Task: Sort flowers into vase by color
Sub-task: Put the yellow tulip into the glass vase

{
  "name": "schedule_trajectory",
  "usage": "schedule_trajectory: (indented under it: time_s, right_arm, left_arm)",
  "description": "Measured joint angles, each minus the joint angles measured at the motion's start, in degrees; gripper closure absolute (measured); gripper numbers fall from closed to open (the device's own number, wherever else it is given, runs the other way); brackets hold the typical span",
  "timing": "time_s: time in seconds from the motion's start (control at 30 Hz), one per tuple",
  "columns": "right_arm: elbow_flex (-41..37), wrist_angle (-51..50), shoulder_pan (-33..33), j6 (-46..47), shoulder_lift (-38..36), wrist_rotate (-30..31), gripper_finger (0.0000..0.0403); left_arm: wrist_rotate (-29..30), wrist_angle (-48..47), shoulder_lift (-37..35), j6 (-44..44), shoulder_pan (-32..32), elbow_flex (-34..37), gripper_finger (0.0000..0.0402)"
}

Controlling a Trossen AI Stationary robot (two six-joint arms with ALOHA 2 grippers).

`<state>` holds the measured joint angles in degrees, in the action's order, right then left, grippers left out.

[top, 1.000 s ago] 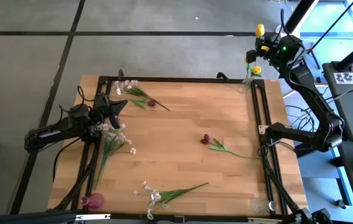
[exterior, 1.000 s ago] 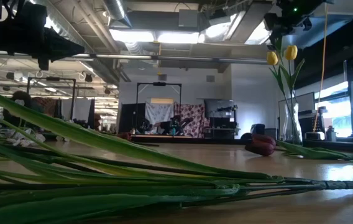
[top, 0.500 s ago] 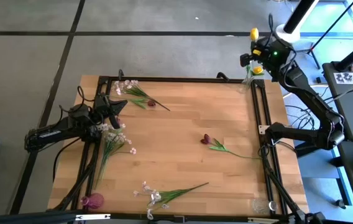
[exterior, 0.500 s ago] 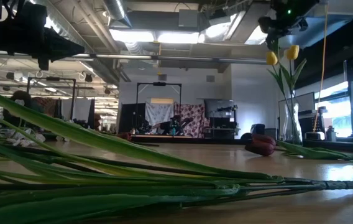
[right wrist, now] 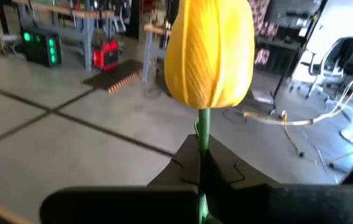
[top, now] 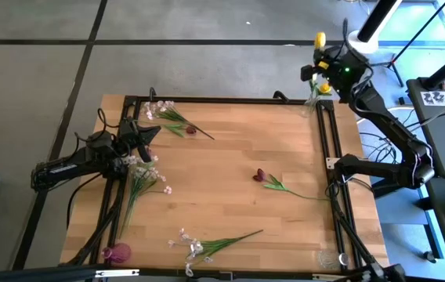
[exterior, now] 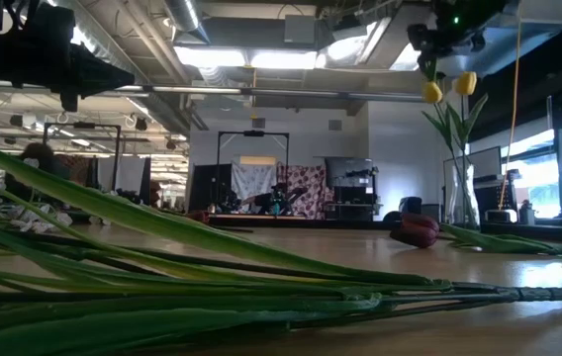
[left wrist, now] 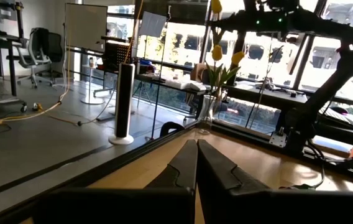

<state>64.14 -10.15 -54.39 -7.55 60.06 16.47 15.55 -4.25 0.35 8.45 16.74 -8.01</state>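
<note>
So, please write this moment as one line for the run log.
right end effector: shut on yellow tulip flower, above clear glass vase at table's far right corner | left end effector: shut, empty, left side of table

Bright window backlight, glaring ceiling lamps, blurred foreground stems (exterior: 212, 297).

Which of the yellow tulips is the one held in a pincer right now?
The yellow tulip whose stem is pinched in the shut right pincer, raised above the vase at the table's far right corner. The other yellow tulips stand in that vase.
</note>
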Motion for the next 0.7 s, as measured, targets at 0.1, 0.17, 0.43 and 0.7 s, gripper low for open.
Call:
schedule_trajectory:
  time_s: [0.1, 0.17, 0.43, 0.7]
  right_arm:
    - [1.77, 0.0, 0.0, -1.24, -0.36, 0.28, 0.0402]
    - [1.96, -0.03, 0.0, -1.48, -0.65, 1.57, 0.0402]
    - [-2.63, 0.11, 0.02, 1.4, -0.75, 3.98, 0.0402]
    - [-5.75, -1.38, 0.02, 2.48, -0.7, 6.59, 0.04]
  left_arm:
    - [0.0, 0.0, 0.01, 0.0, 0.0, 0.0, 0.0401]
    - [0.0, 0.0, 0.01, 0.0, -0.01, 0.0, 0.0401]
    - [0.01, 0.0, 0.0, 0.0, 0.0, 0.0, 0.0401]
    - [0.0, 0.0, 0.0, 0.0, -0.01, 0.0, 0.0401]
